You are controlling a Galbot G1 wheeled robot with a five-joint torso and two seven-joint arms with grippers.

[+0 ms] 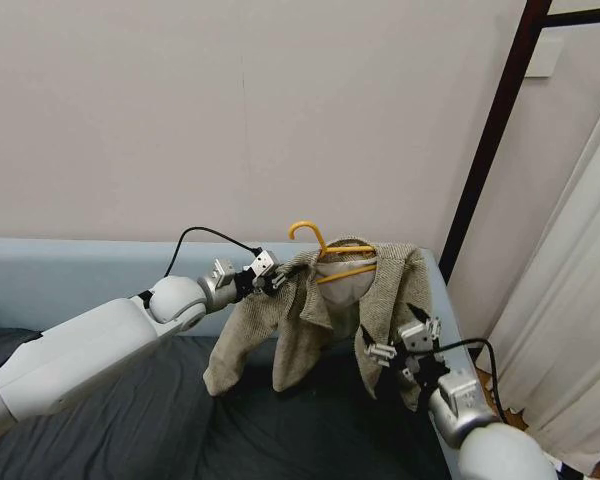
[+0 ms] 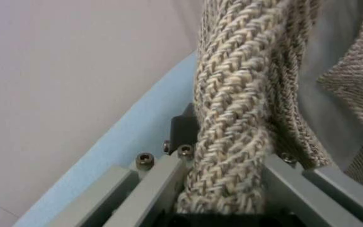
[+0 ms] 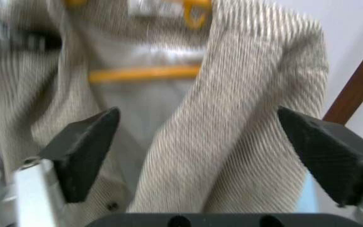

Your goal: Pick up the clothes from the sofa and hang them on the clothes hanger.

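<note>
Aloft, L tool [image 1: 274, 282] tight on jacket [image 1: 315, 312].

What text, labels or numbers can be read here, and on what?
None readable.
A pale patch at the jacket neck, by the hanger: maybe a label, too blurred to read.
No markings on the left gripper, clamped on the jacket, or the open right gripper.

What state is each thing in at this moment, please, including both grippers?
Jacket: draped on the hanger, held up above the sofa, one sleeve dangling.
Hanger: inside the jacket's shoulders, hook free, hung on nothing.
Left gripper: shut on the jacket's shoulder.
Right gripper: open, at the jacket's lower front.
</note>
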